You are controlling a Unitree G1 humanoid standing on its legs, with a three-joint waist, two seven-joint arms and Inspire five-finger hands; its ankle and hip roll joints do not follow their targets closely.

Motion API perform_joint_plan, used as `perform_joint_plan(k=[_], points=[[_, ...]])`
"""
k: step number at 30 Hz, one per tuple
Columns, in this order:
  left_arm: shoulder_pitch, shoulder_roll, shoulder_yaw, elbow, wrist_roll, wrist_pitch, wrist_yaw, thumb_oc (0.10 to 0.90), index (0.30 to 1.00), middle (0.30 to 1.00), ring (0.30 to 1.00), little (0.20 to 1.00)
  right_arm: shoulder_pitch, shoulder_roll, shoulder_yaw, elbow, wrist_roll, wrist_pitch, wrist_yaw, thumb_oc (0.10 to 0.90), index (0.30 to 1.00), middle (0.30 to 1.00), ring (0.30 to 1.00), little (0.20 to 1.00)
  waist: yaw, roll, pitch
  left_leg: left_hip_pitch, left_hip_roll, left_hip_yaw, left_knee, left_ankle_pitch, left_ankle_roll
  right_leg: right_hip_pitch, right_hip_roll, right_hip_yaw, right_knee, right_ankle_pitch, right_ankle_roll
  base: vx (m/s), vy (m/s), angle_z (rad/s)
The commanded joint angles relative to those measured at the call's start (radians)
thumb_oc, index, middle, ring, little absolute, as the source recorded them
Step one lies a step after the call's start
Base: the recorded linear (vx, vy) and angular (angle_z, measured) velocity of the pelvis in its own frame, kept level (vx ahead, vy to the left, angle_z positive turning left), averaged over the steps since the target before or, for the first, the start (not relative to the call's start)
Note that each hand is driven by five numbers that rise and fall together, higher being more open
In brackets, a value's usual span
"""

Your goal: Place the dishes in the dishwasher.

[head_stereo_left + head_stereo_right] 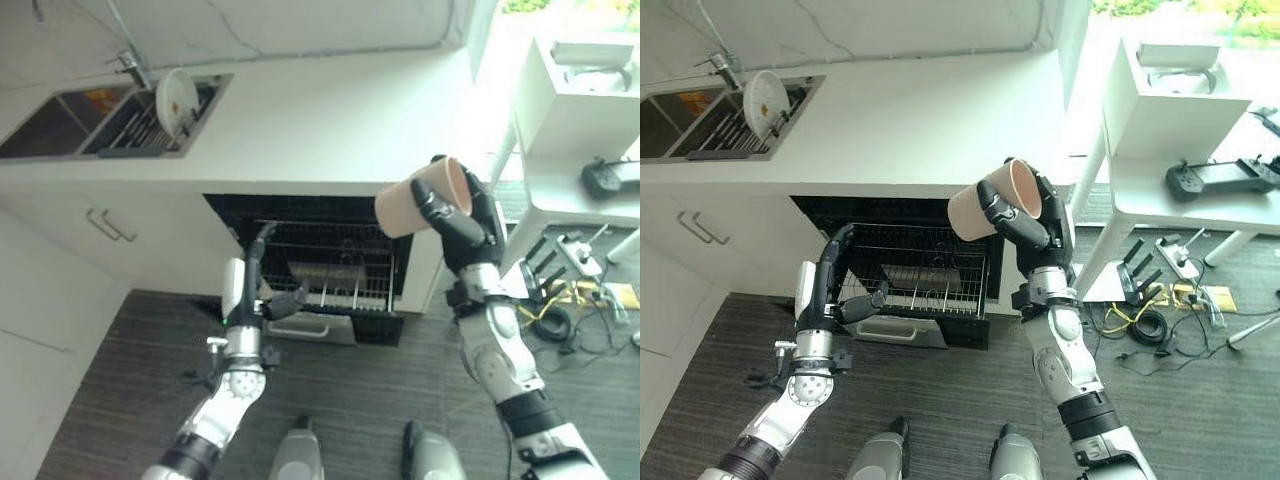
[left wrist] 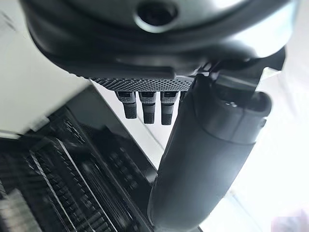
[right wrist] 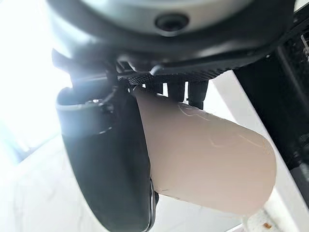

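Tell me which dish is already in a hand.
The pink cup, gripped on its side by the right hand; the white plate stands in the sink rack.

Pale pink cup (image 1: 420,198) — white counter (image 1: 330,120) — dark striped floor (image 1: 120,390).

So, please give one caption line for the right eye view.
Right hand holds a beige cup above the open dishwasher; left hand open.

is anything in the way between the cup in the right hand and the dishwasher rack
Nothing visible blocks it. The right hand holds the pink cup tilted on its side, above the right end of the pulled-out rack. The left hand is moving at the rack's left edge, away from the cup's way down. The rack's wires below look bare.
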Motion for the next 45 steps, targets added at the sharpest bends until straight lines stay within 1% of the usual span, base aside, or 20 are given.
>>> perform_joint_plan(k=[1, 4, 5, 6, 9, 10, 13, 14, 16, 19, 20, 22, 23, 24, 29, 32, 33, 36, 42, 45], points=[[-0.027, 0.107, 0.058, -0.125, 0.073, -0.058, -0.016, 0.8, 0.9, 0.9, 0.9, 0.9, -0.059, -0.002, -0.049, -0.125, -0.011, -0.07, 0.105, 0.4, 0.3, 0.3, 0.3, 0.3, 0.031, -0.036, -0.091, 0.03, -0.018, -0.002, 0.047, -0.034, -0.021, 0.124, -0.068, -0.047, -0.125, 0.023, 0.075, 0.18, 0.162, -0.05], [-0.018, 0.147, 0.054, -0.116, 0.107, -0.048, -0.055, 0.8, 0.9, 0.9, 0.9, 0.9, -0.041, -0.015, -0.07, -0.109, 0.0, -0.04, 0.138, 0.4, 0.3, 0.3, 0.3, 0.3, 0.033, -0.046, -0.095, 0.041, -0.029, 0.013, 0.047, -0.054, -0.009, 0.116, -0.104, -0.059, -0.125, 0.042, 0.101, 0.15, 0.107, -0.06], [-0.018, 0.157, 0.053, -0.113, 0.128, -0.025, -0.067, 0.8, 0.9, 0.9, 0.9, 0.9, -0.043, -0.022, -0.076, -0.103, -0.005, -0.029, 0.142, 0.4, 0.3, 0.3, 0.3, 0.3, 0.035, -0.05, -0.095, 0.04, -0.032, 0.017, 0.047, -0.059, -0.004, 0.11, -0.114, -0.061, -0.125, 0.047, 0.107, 0.12, 0.138, -0.09], [-0.025, 0.18, 0.041, -0.086, 0.106, 0.063, -0.118, 0.8, 0.9, 0.9, 0.9, 0.9, -0.064, -0.045, -0.084, -0.084, -0.004, 0.006, 0.152, 0.4, 0.3, 0.3, 0.3, 0.3, 0.039, -0.057, -0.089, 0.032, -0.038, 0.02, 0.047, -0.066, 0.004, 0.092, -0.127, -0.061, -0.125, 0.057, 0.118, 0.09, 0.122, -0.1], [-0.035, 0.202, 0.033, -0.065, 0.185, 0.074, -0.12, 0.8, 0.9, 0.9, 0.9, 0.9, -0.085, -0.064, -0.09, -0.071, -0.02, 0.035, 0.168, 0.4, 0.3, 0.3, 0.3, 0.3, 0.041, -0.06, -0.083, 0.023, -0.04, 0.02, 0.047, -0.066, 0.007, 0.08, -0.132, -0.058, -0.125, 0.062, 0.124, 0.04, 0.085, 0.03], [-0.05, 0.232, 0.02, -0.062, 0.195, 0.094, -0.119, 0.8, 0.9, 0.9, 0.9, 0.9, -0.107, -0.085, -0.086, -0.062, -0.034, 0.055, 0.18, 0.4, 0.3, 0.3, 0.3, 0.3, 0.043, -0.063, -0.073, 0.013, -0.037, 0.022, 0.047, -0.064, 0.007, 0.068, -0.135, -0.057, -0.125, 0.067, 0.128, 0.0, 0.087, 0.01], [-0.074, 0.262, 0.016, -0.061, 0.204, 0.099, -0.166, 0.8, 0.9, 0.9, 0.9, 0.9, -0.132, -0.107, -0.085, -0.056, -0.059, 0.069, 0.188, 0.4, 0.3, 0.3, 0.3, 0.3, 0.045, -0.065, -0.058, -0.006, -0.032, 0.023, 0.047, -0.056, 0.005, 0.05, -0.137, -0.056, -0.125, 0.073, 0.132, -0.03, 0.059, 0.02], [-0.096, 0.284, 0.003, -0.068, 0.219, 0.112, -0.187, 0.8, 0.9, 0.9, 0.9, 0.9, -0.157, -0.129, -0.081, -0.05, -0.072, 0.083, 0.192, 0.4, 0.3, 0.3, 0.3, 0.3, 0.046, -0.065, -0.038, -0.023, -0.027, 0.02, 0.047, -0.049, 0.001, 0.036, -0.139, -0.056, -0.125, 0.078, 0.135, -0.06, 0.039, 0.01], [-0.116, 0.299, -0.004, -0.069, 0.221, 0.114, -0.206, 0.8, 0.9, 0.9, 0.9, 0.9, -0.178, -0.144, -0.079, -0.042, -0.071, 0.089, 0.197, 0.4, 0.3, 0.3, 0.3, 0.3, 0.046, -0.065, -0.022, -0.037, -0.025, 0.018, 0.047, -0.043, -0.001, 0.023, -0.138, -0.053, -0.125, 0.082, 0.136, -0.08, 0.047, -0.03], [-0.166, 0.326, -0.031, -0.066, 0.224, 0.128, -0.28, 0.8, 0.9, 0.9, 0.9, 0.9, -0.235, -0.181, -0.079, -0.015, -0.063, 0.118, 0.21, 0.4, 0.3, 0.3, 0.3, 0.3, 0.046, -0.063, 0.014, -0.069, -0.02, 0.014, 0.047, -0.03, -0.005, -0.007, -0.135, -0.048, -0.125, 0.091, 0.138, -0.15, 0.056, -0.03], [-0.208, 0.343, -0.055, -0.08, 0.209, 0.143, -0.348, 0.8, 0.9, 0.9, 0.9, 0.9, -0.288, -0.209, -0.069, 0.014, -0.06, 0.144, 0.217, 0.4, 0.3, 0.3, 0.3, 0.3, 0.046, -0.06, 0.047, -0.102, -0.019, 0.01, 0.047, -0.018, -0.006, -0.037, -0.132, -0.042, -0.125, 0.098, 0.138, -0.19, 0.069, -0.01], [-0.252, 0.367, -0.08, -0.095, 0.198, 0.148, -0.43, 0.8, 0.9, 0.9, 0.9, 0.9, -0.332, -0.236, -0.059, 0.052, -0.065, 0.175, 0.23, 0.4, 0.3, 0.3, 0.3, 0.3, 0.044, -0.054, 0.074, -0.129, -0.021, 0.007, 0.047, -0.007, -0.007, -0.061, -0.129, -0.037, -0.125, 0.104, 0.137, -0.15, 0.07, -0.05], [-0.256, 0.368, -0.081, -0.095, 0.196, 0.148, -0.434, 0.8, 0.9, 0.9, 0.9, 0.9, -0.335, -0.238, -0.059, 0.055, -0.065, 0.176, 0.231, 0.4, 0.3, 0.3, 0.3, 0.3, 0.044, -0.054, 0.076, -0.13, -0.022, 0.007, 0.047, -0.006, -0.007, -0.063, -0.129, -0.037, -0.125, 0.105, 0.137, -0.09, 0.064, -0.09], [-0.279, 0.383, -0.09, -0.11, 0.179, 0.159, -0.479, 0.8, 0.9, 0.9, 0.9, 0.9, -0.352, -0.254, -0.053, 0.073, -0.081, 0.199, 0.252, 0.4, 0.3, 0.3, 0.3, 0.3, 0.042, -0.051, 0.089, -0.139, -0.024, 0.007, 0.047, -0.001, -0.007, -0.07, -0.128, -0.035, -0.125, 0.107, 0.137, -0.04, 0.051, -0.07], [-0.344, 0.434, -0.107, -0.14, 0.168, 0.177, -0.554, 0.8, 0.9, 0.9, 0.9, 0.9, -0.388, -0.308, -0.02, 0.133, -0.148, 0.254, 0.324, 0.4, 0.3, 0.3, 0.3, 0.3, 0.039, -0.045, 0.117, -0.151, -0.029, 0.012, 0.047, 0.008, -0.007, -0.084, -0.132, -0.036, -0.125, 0.118, 0.138, -0.02, 0.029, -0.02], [-0.376, 0.457, -0.112, -0.153, 0.126, 0.186, -0.606, 0.8, 0.9, 0.9, 0.9, 0.9, -0.42, -0.344, 0.008, 0.189, -0.157, 0.268, 0.363, 0.4, 0.3, 0.3, 0.3, 0.3, 0.045, -0.043, 0.13, -0.159, -0.032, 0.011, 0.047, 0.013, -0.008, -0.089, -0.138, -0.044, -0.125, 0.124, 0.14, -0.01, -0.005, 0.01], [-0.393, 0.463, -0.112, -0.171, 0.119, 0.183, -0.65, 0.8, 0.9, 0.9, 0.9, 0.9, -0.444, -0.364, 0.013, 0.225, -0.173, 0.272, 0.387, 0.4, 0.3, 0.3, 0.3, 0.3, 0.052, -0.04, 0.138, -0.164, -0.035, 0.011, 0.047, 0.016, -0.007, -0.09, -0.142, -0.052, -0.125, 0.126, 0.14, -0.04, -0.028, 0.07], [-0.431, 0.491, -0.123, -0.204, 0.075, 0.181, -0.747, 0.8, 0.9, 0.9, 0.9, 0.9, -0.503, -0.392, 0.033, 0.292, -0.147, 0.296, 0.396, 0.4, 0.3, 0.3, 0.3, 0.3, 0.067, -0.035, 0.148, -0.172, -0.039, 0.01, 0.047, 0.019, -0.006, -0.088, -0.149, -0.069, -0.125, 0.129, 0.143, -0.03, -0.032, 0.1], [-0.502, 0.51, -0.157, -0.226, 0.027, 0.194, -0.813, 0.8, 0.9, 0.9, 0.9, 0.9, -0.63, -0.415, 0.084, 0.42, -0.173, 0.265, 0.377, 0.4, 0.3, 0.3, 0.3, 0.3, 0.087, -0.023, 0.162, -0.184, -0.049, 0.007, 0.047, 0.02, -0.004, -0.086, -0.158, -0.087, -0.125, 0.132, 0.143, -0.02, 0.001, 0.11], [-0.523, 0.522, -0.165, -0.233, 0.012, 0.187, -0.834, 0.8, 0.9, 0.9, 0.9, 0.9, -0.679, -0.431, 0.098, 0.471, -0.18, 0.257, 0.375, 0.4, 0.3, 0.3, 0.3, 0.3, 0.097, -0.016, 0.169, -0.186, -0.055, 0.002, 0.047, 0.02, -0.001, -0.084, -0.161, -0.094, -0.125, 0.133, 0.143, 0.0, 0.007, 0.14]])
